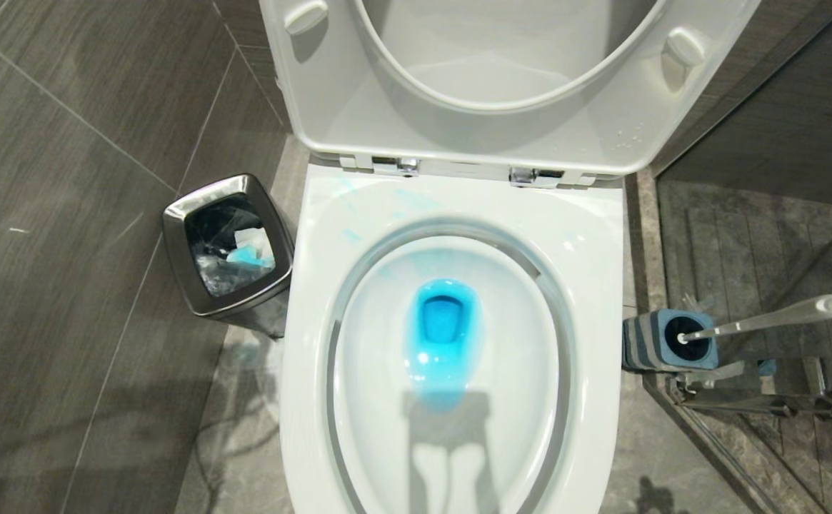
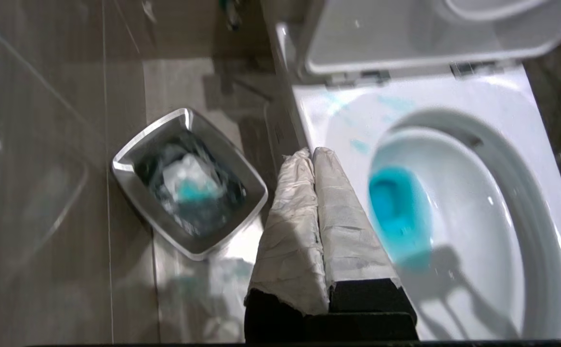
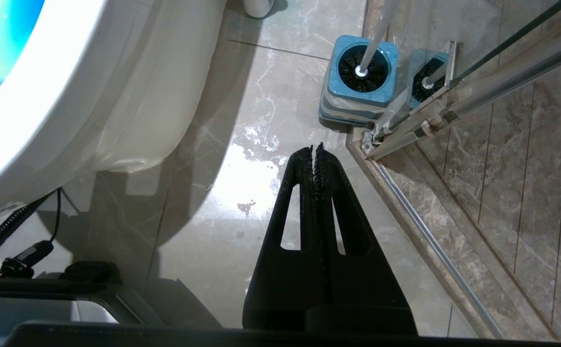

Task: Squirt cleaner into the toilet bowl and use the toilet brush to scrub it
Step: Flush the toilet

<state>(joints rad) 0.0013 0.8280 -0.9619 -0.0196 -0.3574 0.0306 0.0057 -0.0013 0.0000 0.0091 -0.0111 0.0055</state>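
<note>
Toilet bowl holds blue cleaner; brush in its holder; left gripper and right gripper both closed, empty.

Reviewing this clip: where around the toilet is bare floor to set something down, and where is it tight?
Free: the marble floor between the toilet bowl and the toilet brush holder, under the right gripper. Crowded: the strip between bin and bowl, and the corner where the holder meets the glass door frame.

Blue cleaner in toilet bowl; toilet brush holstered.
</note>
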